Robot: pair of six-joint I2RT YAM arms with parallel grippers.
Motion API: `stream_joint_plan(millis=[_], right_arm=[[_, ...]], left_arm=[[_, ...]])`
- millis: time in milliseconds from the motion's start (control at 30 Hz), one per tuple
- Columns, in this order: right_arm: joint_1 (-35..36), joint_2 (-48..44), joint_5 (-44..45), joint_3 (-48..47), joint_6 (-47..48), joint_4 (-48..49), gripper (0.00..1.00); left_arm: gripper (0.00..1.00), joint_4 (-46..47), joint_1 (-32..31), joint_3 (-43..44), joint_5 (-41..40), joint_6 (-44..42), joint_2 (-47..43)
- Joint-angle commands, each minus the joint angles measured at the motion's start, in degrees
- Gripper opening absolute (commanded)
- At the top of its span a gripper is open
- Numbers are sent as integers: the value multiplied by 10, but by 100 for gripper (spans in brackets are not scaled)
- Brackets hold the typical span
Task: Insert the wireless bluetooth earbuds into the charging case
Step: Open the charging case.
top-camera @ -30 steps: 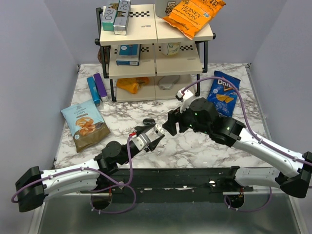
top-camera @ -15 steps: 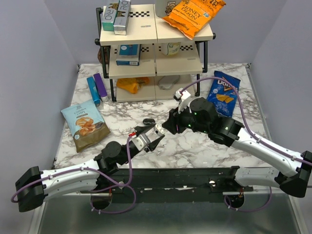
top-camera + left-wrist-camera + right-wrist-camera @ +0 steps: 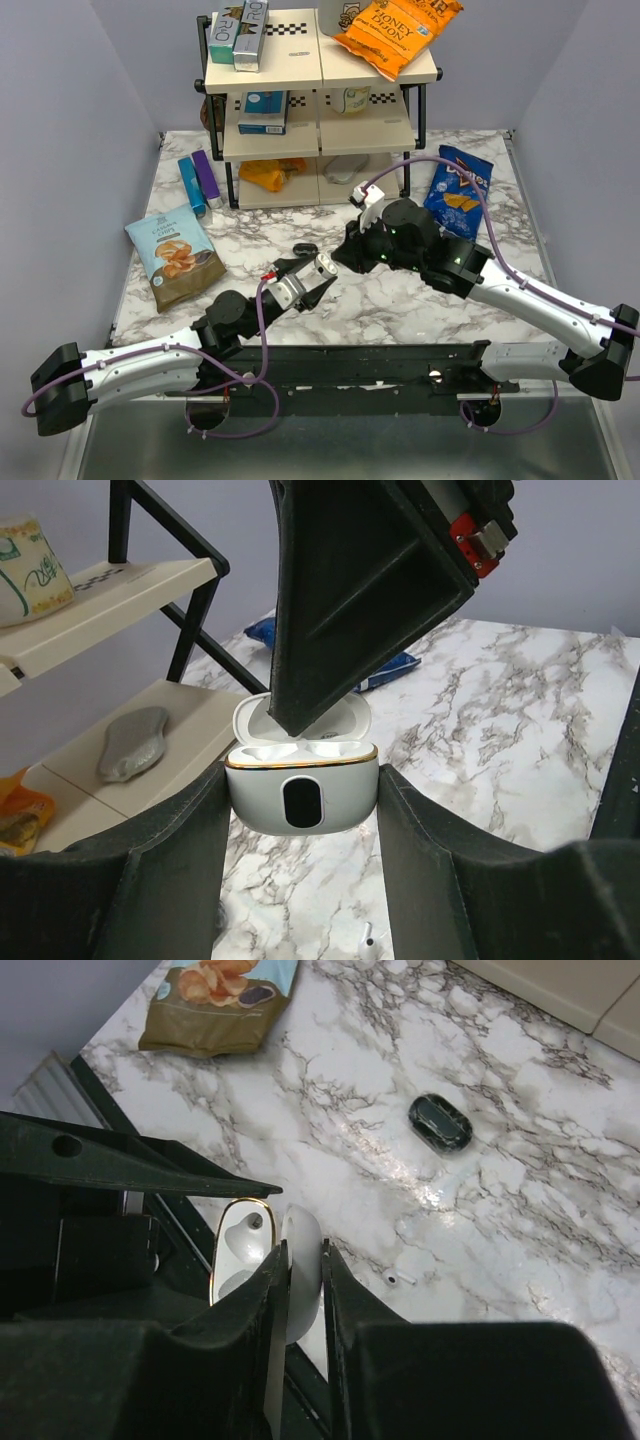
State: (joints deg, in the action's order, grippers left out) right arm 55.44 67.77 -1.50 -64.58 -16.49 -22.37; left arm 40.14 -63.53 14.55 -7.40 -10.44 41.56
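The white charging case [image 3: 303,790] hangs above the marble with its lid up, and both wells look empty. My left gripper [image 3: 303,825] is shut on its body from both sides. The case also shows in the top view [image 3: 322,266], held by my left gripper [image 3: 305,283]. My right gripper [image 3: 302,1255] is shut on the raised lid [image 3: 303,1230], beside the gold-rimmed body [image 3: 240,1245]; in the top view this gripper [image 3: 345,255] meets the case from the right. A small white stemmed earbud [image 3: 400,1278] lies on the marble below the case [image 3: 367,942]. A black oval piece [image 3: 440,1122] lies farther off.
A three-tier shelf rack [image 3: 320,100] with boxes and an orange chip bag [image 3: 398,30] stands at the back. A blue Doritos bag [image 3: 458,190] lies at the right, a brown chip bag [image 3: 175,255] at the left, and two tubes [image 3: 198,180] beside the rack.
My right gripper has moved left to the case and its fingers have closed on the lid. The left gripper and case have stayed put.
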Motion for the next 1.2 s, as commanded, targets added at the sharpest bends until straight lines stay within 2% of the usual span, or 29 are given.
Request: stream_joint_plan(millis=[0,33,67,133,167,233,267,300,567,700,800,867,933,967,1133,1167], right_arm=[[-1,-6,-16,-12,14,3,16],[0,-8,-16,-11,16,4,6],[0,-11,-18,-12,23,3,1],[0,-15,-21,-13,30,3,1],[-1,-18,-26,-14,39,3,1],[0,-21,-30,-16,45,2,1],[0,-25,-32,-17,53,2,1],[0,-26,-32,-20,56,0,1],[1,-42,-34,-34,79,-16,1],[0,-74,3,-22,113,-1,1],[0,-118,40,17,159,49,1],[0,-145,19,48,222,68,1],[1,-155,-11,51,243,65,1],[1,-157,-37,47,259,56,1],[1,-154,-101,21,268,25,1],[2,-155,-114,20,266,25,1]], left_arm=[[4,-5,-5,12,-23,11,-2],[8,-24,-5,17,-29,20,1],[18,-34,-5,23,-32,24,4],[28,-64,-5,41,-40,40,17],[40,-74,-5,47,-43,45,21],[55,-97,-5,64,-51,54,34],[69,-104,-5,69,-53,63,37],[99,-109,-5,76,-53,66,43],[99,-128,-5,89,-79,90,46],[99,-150,-4,95,-97,131,6],[99,-167,13,94,10,160,-37],[99,-180,20,99,100,190,-46],[99,-188,35,112,177,203,-45],[99,-190,38,118,252,208,-39],[92,-188,96,173,418,229,39],[87,-183,109,180,442,236,51]])
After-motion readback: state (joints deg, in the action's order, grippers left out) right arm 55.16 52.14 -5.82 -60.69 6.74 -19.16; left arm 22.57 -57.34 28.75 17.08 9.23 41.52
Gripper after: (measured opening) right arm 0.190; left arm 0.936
